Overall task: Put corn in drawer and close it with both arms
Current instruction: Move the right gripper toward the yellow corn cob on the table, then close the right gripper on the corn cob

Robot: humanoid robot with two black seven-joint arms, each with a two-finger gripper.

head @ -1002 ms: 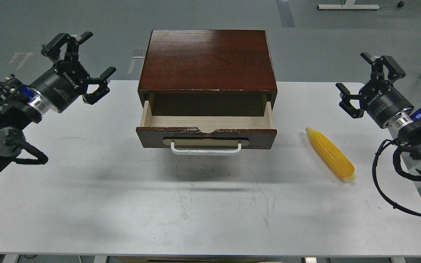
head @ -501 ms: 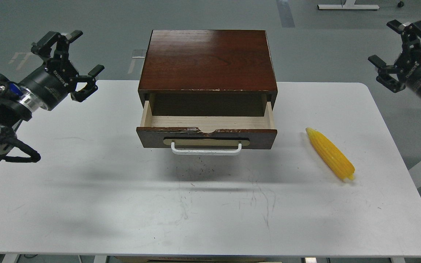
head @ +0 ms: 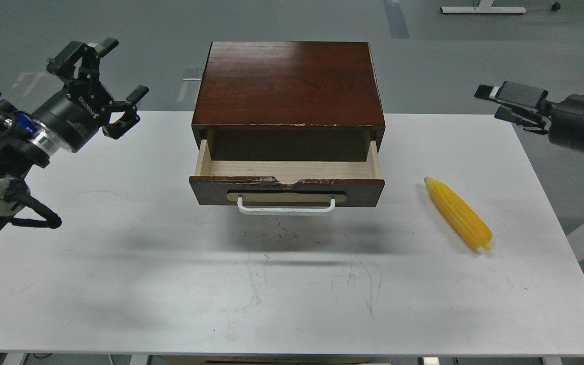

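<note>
The yellow corn [head: 458,214] lies on the white table [head: 292,284], right of the drawer and apart from it, narrow end pointing away from me. The drawer [head: 287,189] is pulled partly out of the dark brown cabinet [head: 289,83]; its pale wood inside shows nothing in it, and the white handle [head: 286,208] faces me. My left gripper [head: 126,68] is open and empty, raised over the table's far left corner. My right gripper [head: 489,103] is turned side-on, open and empty, raised near the far right corner, well behind the corn.
The cabinet stands at the table's far middle. Grey floor lies beyond the table, with a white stand base [head: 482,8] far back. The table's right edge runs close to the corn.
My right arm swung up and out to the right, then came back left with its gripper rotated side-on. My left gripper shifted slightly. The corn and drawer have not moved.
</note>
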